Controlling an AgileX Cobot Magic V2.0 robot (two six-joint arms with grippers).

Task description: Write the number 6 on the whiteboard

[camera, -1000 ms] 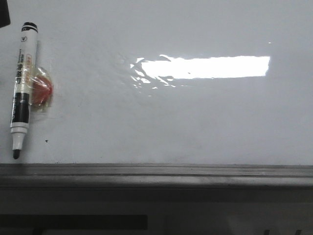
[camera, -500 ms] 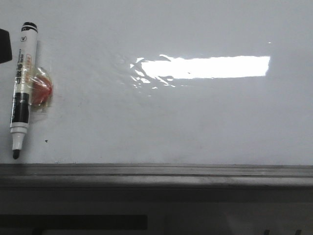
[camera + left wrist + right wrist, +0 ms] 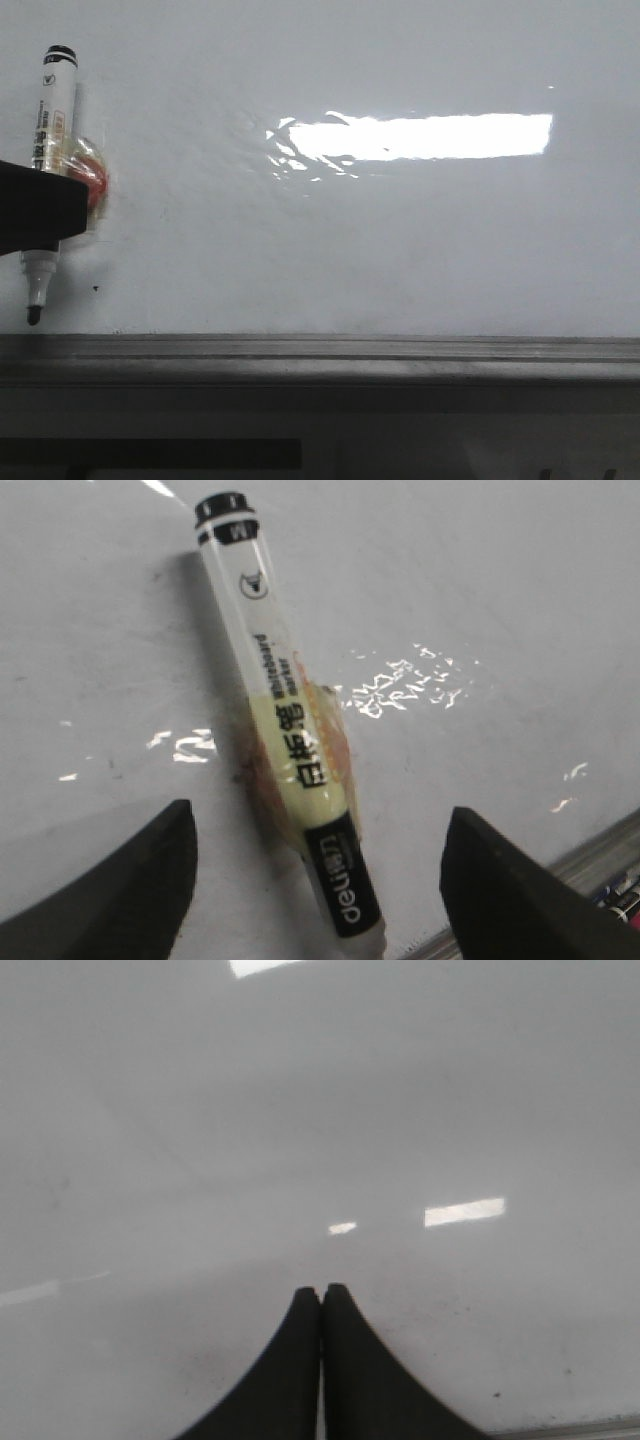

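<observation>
Whiteboard (image 3: 400, 250) bare: no 6 drawn. Marker (image 3: 290, 730) lies ungrasped at far left. Left claw (image 3: 315, 880) spread astride it; right claw (image 3: 321, 1360) pressed together, empty. Grasping and writing remain.

You're looking at a glossy, smooth whiteboard (image 3: 400, 240) that throws back a bright rectangular glare. Below it runs a dull brushed-metal ledge (image 3: 320, 352). On the board lies a marker (image 3: 285, 735) with a shiny plastic barrel, against crinkled clear film (image 3: 92, 180). The left gripper's fingers (image 3: 120, 895) look matt black.
</observation>
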